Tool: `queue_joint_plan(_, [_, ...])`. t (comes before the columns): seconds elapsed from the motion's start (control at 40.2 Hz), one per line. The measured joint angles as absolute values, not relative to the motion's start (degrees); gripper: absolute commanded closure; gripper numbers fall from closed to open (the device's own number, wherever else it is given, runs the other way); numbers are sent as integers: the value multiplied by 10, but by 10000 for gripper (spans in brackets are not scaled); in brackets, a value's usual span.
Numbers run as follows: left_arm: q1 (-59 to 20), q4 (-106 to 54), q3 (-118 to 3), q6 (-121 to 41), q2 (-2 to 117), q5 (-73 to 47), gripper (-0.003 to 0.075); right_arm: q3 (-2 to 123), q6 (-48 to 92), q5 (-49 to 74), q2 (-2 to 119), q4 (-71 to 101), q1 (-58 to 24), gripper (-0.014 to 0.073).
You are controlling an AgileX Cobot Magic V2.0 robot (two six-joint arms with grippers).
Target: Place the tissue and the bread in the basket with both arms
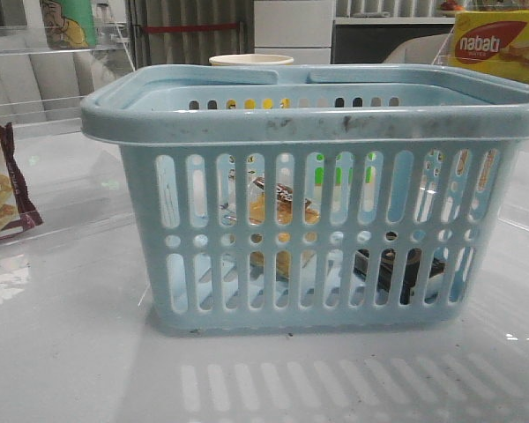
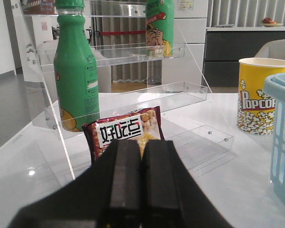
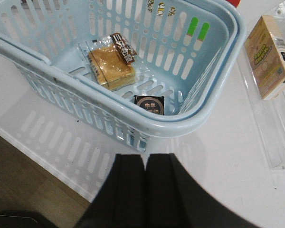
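Golden-brown bread in clear wrap (image 3: 111, 66) and small black tissue pack (image 3: 149, 104) both lie inside the slotted light-blue plastic basket (image 3: 190, 124); my left gripper (image 2: 141, 190) and right gripper (image 3: 145, 190) are pressed together empty, so I'd just retreat clear of its rim.

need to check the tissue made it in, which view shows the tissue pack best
The right wrist view: it looks down into the basket, where the tissue lies on the floor, apart from the bread. The front view shows the tissue only as a dark shape through the basket's slots. The left wrist view does not show it.
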State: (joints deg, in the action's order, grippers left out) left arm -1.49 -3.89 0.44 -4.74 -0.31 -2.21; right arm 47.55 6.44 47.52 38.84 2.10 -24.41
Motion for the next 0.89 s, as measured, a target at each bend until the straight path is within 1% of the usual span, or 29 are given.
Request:
queue_joint_plan(0.497, [-15, -39, 4, -47, -3, -22, 629, 467, 64, 474, 380, 21, -237, 539])
queue_joint_plan(0.621, [-15, -39, 4, -47, -3, -22, 629, 428, 64, 447, 349, 21, -184, 539])
queue_joint_plan(0.746, [-15, -39, 4, -47, -3, -22, 629, 360, 64, 362, 294, 20, -115, 539])
queue_joint_plan(0.895, [-15, -40, 4, -47, -3, -22, 629, 253, 64, 252, 197, 20, -57, 539])
